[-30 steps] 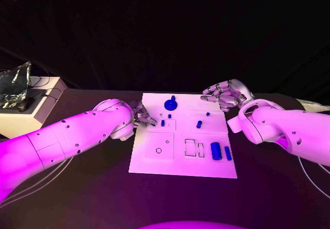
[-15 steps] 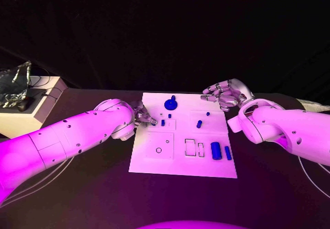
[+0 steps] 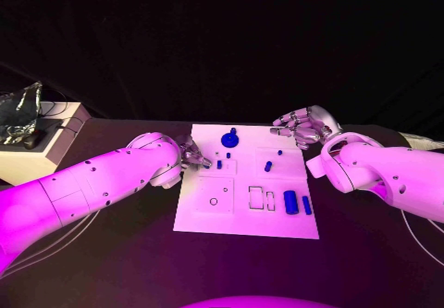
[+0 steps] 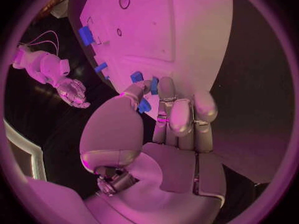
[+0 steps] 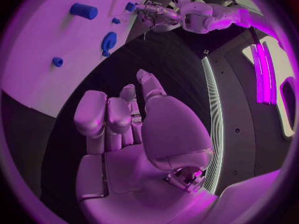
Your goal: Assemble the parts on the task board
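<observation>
The white task board (image 3: 242, 218) lies in the middle of the black table. On it are a blue gear-like piece (image 3: 230, 140), a small blue peg (image 3: 219, 164), another peg (image 3: 268, 167), a large blue cylinder (image 3: 290, 203) and a thin blue bar (image 3: 306, 205). My left hand (image 3: 194, 157) is at the board's left edge. Its thumb and a finger (image 4: 166, 84) pinch the small blue peg (image 4: 154, 85). My right hand (image 3: 301, 127) hovers off the board's far right corner, fingers loosely bent and holding nothing (image 5: 124, 134).
A white box (image 3: 42, 151) with a crumpled foil-like object (image 3: 20, 112) and cables stands at the table's far left. The board has a round hole (image 3: 213, 202) and rectangular recesses (image 3: 255, 197) near its front.
My left hand's fingers have not moved. The right hand and the other parts have stayed put.
</observation>
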Robot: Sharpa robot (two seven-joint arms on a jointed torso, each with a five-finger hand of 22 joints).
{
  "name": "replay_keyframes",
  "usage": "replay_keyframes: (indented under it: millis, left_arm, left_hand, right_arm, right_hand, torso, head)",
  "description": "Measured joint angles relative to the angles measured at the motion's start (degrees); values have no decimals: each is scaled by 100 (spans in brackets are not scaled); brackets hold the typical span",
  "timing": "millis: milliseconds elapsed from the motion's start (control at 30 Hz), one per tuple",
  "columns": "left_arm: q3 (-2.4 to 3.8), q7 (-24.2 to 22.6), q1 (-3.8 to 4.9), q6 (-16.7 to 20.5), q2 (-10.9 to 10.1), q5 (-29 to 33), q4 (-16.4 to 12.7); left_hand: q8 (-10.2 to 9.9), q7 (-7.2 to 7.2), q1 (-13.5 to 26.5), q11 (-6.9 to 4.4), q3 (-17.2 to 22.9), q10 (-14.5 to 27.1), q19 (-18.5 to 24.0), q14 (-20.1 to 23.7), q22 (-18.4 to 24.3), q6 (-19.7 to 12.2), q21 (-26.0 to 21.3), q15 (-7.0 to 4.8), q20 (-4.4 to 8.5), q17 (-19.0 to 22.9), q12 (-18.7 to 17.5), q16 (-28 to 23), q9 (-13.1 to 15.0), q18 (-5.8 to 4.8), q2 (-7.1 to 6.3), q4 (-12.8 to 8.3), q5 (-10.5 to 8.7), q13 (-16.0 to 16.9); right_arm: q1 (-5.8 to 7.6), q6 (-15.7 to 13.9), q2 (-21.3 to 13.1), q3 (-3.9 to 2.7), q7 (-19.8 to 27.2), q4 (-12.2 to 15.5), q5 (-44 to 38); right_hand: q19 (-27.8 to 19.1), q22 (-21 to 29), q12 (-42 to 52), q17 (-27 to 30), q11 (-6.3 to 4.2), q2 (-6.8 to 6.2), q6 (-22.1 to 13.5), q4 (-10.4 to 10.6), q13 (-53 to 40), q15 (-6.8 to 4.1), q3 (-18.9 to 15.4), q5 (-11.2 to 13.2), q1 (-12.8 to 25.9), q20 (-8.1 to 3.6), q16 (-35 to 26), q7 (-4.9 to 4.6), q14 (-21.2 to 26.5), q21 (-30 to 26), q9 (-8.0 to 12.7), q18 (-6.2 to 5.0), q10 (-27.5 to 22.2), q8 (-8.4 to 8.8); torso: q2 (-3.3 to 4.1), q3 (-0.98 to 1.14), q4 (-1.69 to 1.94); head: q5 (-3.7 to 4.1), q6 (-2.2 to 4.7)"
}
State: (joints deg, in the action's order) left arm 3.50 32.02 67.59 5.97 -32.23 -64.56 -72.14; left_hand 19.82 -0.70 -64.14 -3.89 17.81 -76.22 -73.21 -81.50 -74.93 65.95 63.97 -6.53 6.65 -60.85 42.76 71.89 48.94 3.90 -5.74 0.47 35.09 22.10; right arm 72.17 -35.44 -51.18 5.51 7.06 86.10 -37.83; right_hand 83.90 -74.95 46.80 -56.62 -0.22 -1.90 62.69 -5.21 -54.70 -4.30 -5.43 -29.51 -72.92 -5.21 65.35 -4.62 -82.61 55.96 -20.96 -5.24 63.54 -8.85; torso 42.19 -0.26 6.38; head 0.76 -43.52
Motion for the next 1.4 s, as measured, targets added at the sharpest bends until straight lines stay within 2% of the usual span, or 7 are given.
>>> replay_keyframes:
  millis: [667,733,833,1400]
  left_arm:
    - [2,-11,-4,-14,-28,-32,-28]
    - [1,-12,-5,-18,-33,-40,-31]
    - [1,-16,-6,-25,-41,-54,-41]
    - [0,-43,-9,-82,-80,-142,-88]
  left_hand:
    - [24,-1,27,0,31,-1,-21,-9,1,-1,0,9,21,-23,0,0,34,0,-27,31,-9,-6]
    - [26,-1,48,-50,31,-73,-21,-8,1,-1,0,9,21,-23,0,12,36,0,-47,31,-5,-11]
    - [28,-1,48,-68,31,-94,-21,-8,1,-1,0,9,21,-22,0,22,38,0,-47,31,19,-13]
    - [27,-1,47,-90,48,-133,-21,-7,2,-1,0,9,21,-30,23,21,62,0,-47,48,19,-25]
  right_arm:
    - [-5,8,-6,0,1,0,0]
    - [-5,9,-7,0,1,-1,0]
    - [-6,10,-7,0,1,-1,0]
    - [-9,13,-10,0,1,-3,0]
  right_hand:
    - [0,1,0,0,0,0,0,0,-7,0,0,0,0,0,0,0,0,0,6,0,0,24]
    - [0,2,0,0,0,0,0,0,-7,0,0,0,0,0,0,0,0,0,6,0,0,24]
    - [0,2,0,0,0,0,0,0,-7,0,0,0,0,0,0,0,0,0,6,0,0,24]
    - [0,3,0,0,0,0,0,0,-6,0,0,0,0,0,0,0,0,0,6,0,0,24]
  torso:
    - [1,-2,2]
    - [1,-2,3]
    - [0,-1,4]
    - [-1,-2,3]
  head:
    - [6,-21]
    - [5,-23]
    - [5,-25]
    - [2,-32]
